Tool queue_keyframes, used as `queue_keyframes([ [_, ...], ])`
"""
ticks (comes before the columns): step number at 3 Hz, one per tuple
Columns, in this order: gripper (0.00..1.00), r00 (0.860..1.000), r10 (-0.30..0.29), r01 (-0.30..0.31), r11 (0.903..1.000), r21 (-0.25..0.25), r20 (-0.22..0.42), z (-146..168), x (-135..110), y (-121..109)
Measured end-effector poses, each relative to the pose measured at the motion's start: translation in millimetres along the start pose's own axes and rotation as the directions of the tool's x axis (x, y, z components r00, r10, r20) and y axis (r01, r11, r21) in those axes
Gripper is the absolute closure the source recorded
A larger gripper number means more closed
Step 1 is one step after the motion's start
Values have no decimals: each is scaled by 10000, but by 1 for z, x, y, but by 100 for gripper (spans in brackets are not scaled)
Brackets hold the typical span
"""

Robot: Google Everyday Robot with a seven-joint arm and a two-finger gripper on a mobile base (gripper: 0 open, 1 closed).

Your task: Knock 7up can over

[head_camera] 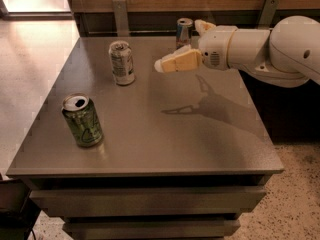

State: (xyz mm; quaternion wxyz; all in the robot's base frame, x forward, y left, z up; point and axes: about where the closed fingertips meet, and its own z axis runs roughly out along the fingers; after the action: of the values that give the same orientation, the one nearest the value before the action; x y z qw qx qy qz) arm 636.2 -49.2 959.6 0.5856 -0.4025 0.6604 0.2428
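Observation:
The 7up can (122,62), pale silvery-white with a silver top, stands upright on the grey table (150,129) at the back left. My gripper (162,64) reaches in from the right on the white arm, above the table top. Its tan fingers (179,61) point left toward the can. The tip is a short way to the right of the can, at about its height, and apart from it.
A dark green can (82,120) stands upright near the table's front left. A slim blue-and-silver can (183,32) stands at the back edge, partly behind my arm. A wood-panelled wall runs behind the table. Drawers sit below the table top.

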Motion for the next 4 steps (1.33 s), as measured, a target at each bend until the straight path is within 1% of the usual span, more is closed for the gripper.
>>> queue_keyframes([
  [1, 0, 9983, 243, -249, 9996, 99, 538, 25, 6, 4],
  [2, 0, 9957, 427, -440, 9989, 148, 824, 43, 9, 4],
  [3, 0, 9948, 576, -573, 9983, -62, 845, 68, 7, 5],
  [4, 0, 9950, 684, -659, 9972, -357, 731, 91, 5, 5],
])
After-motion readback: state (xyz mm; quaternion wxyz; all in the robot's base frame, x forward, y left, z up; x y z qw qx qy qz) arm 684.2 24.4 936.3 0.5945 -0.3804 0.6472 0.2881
